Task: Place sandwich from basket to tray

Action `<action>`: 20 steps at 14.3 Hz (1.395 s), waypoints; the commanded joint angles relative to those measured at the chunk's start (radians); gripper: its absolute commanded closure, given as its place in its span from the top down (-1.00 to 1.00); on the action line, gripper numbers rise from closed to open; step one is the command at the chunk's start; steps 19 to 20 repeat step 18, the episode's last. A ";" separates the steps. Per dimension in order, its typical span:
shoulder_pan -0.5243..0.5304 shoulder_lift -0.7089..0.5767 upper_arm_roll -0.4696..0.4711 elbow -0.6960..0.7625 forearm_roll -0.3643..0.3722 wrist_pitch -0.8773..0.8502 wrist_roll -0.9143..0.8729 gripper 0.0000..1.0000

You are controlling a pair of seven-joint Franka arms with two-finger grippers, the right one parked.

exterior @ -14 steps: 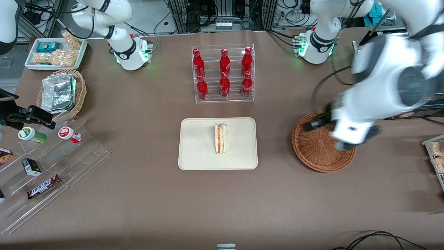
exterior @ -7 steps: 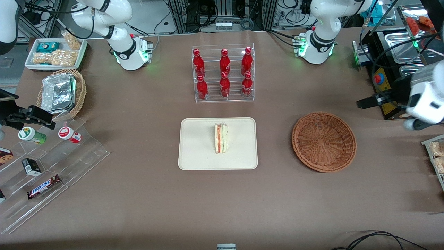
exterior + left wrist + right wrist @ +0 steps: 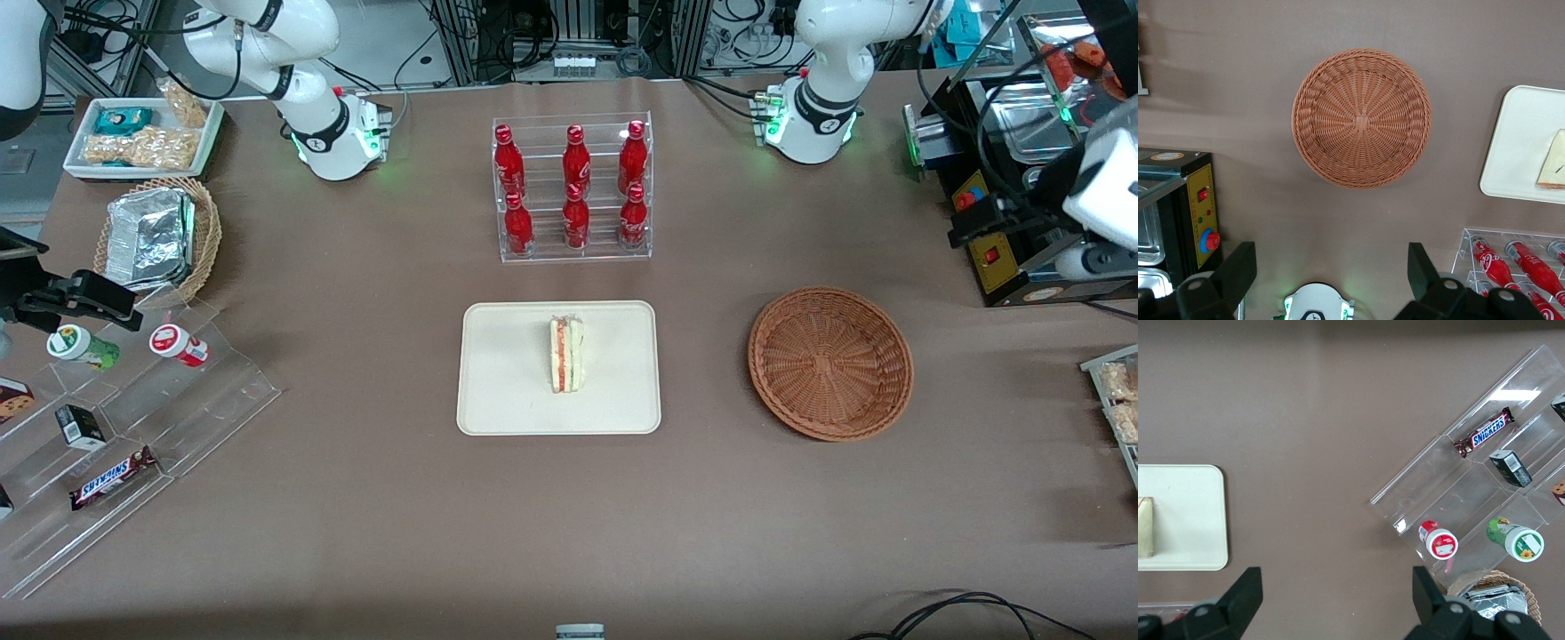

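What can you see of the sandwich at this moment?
The sandwich is a small wedge of white bread with a red-orange layer and pale filling showing along its cut face. It lies on the cream tray, near the tray's middle, its long side running toward the bottle rack. Nothing else touches it. The wicker basket beside the tray holds nothing, and the gripper hangs open high above the table, well clear of it.
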 commanded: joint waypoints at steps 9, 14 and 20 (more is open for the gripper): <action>-0.001 -0.048 0.000 -0.036 0.024 0.033 -0.032 1.00; -0.002 -0.048 -0.001 -0.015 0.047 0.023 -0.023 1.00; -0.002 -0.050 -0.001 -0.012 0.048 0.019 -0.021 1.00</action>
